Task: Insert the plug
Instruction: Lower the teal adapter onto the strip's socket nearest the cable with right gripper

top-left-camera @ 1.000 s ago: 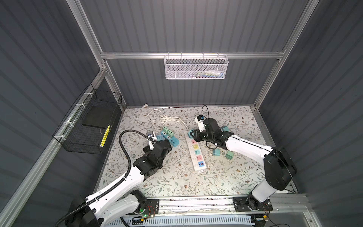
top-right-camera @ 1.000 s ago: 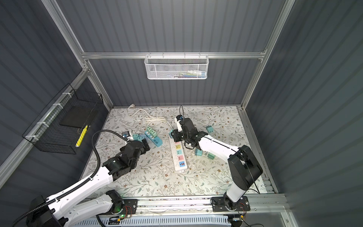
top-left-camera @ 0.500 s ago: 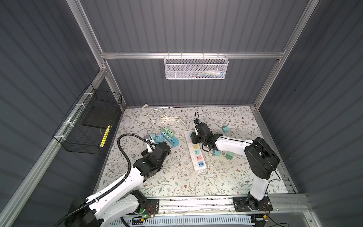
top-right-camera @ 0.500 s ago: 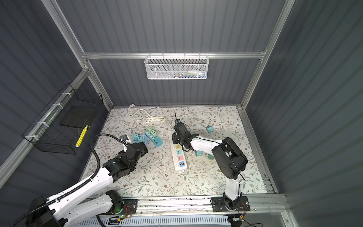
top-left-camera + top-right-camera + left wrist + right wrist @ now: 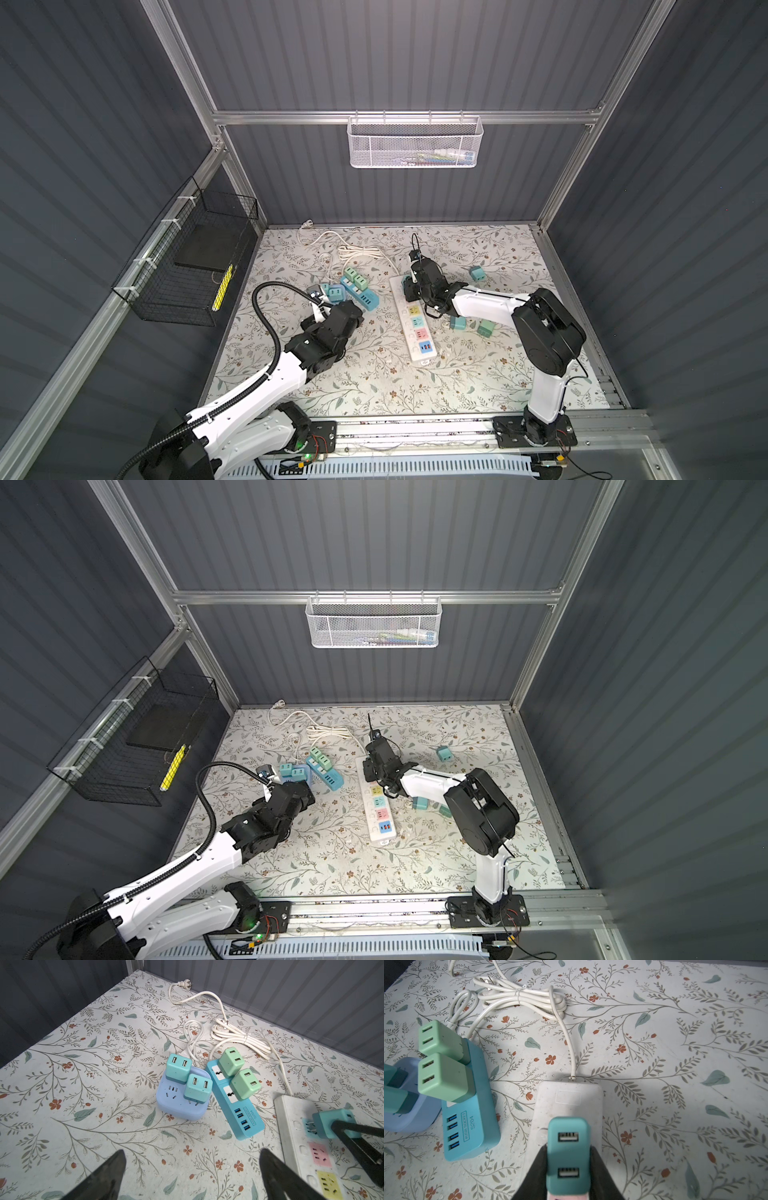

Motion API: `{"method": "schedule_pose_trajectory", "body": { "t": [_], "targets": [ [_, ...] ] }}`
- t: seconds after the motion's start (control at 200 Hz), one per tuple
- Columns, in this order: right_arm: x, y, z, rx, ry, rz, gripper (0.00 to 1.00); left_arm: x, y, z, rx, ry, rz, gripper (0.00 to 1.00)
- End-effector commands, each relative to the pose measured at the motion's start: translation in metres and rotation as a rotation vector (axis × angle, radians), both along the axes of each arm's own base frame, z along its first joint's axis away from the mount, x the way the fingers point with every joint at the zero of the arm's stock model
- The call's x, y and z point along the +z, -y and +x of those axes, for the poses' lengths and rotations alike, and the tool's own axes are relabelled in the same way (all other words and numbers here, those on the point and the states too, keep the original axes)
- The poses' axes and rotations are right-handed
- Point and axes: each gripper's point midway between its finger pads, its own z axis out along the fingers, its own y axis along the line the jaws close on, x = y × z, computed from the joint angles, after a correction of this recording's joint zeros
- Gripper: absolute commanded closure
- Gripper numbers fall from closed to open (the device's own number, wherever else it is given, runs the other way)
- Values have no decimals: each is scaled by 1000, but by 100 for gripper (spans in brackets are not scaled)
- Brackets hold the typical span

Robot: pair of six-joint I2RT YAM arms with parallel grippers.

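My right gripper (image 5: 568, 1153) is shut on a teal plug (image 5: 568, 1155) with two USB ports, one finger on each side of it. It holds the plug over the far end of the white power strip (image 5: 569, 1097). In the left wrist view the plug (image 5: 332, 1126) has its prongs at the strip's teal socket (image 5: 307, 1128), with bare metal still showing. In both top views the right gripper (image 5: 409, 286) (image 5: 370, 769) sits over the strip (image 5: 417, 328) (image 5: 380, 812). My left gripper (image 5: 191, 1169) (image 5: 353, 318) is open and empty, well above the mat left of the strip.
A light-blue socket cube (image 5: 180, 1103) carries two teal chargers, and a blue strip (image 5: 239, 1113) beside it carries two green ones. A coiled white cable (image 5: 239, 1036) lies behind them. Loose chargers (image 5: 457, 323) (image 5: 477, 273) lie right of the white strip. Wire baskets hang on the walls.
My right gripper has moved left and down with the plug onto the strip's far end, and its elbow has folded up. The left gripper has drawn back slightly toward the front.
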Motion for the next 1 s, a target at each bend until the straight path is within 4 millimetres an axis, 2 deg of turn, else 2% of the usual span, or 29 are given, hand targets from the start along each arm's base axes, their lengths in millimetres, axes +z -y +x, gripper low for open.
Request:
{"method": "schedule_pose_trajectory", "body": {
  "t": [0.0,0.295,0.645,0.996],
  "targets": [
    [-4,5,-2,-17,-20,-14,78,17,-1,5,10,42,0,0],
    [-10,11,-10,-53,-62,-20,78,18,-3,3,10,46,0,0],
    [-8,4,-13,-43,-81,-6,79,21,-7,-1,8,55,0,0],
    [-19,7,-11,-46,-66,-175,79,20,-8,-2,11,54,-4,0]
  ]
}}
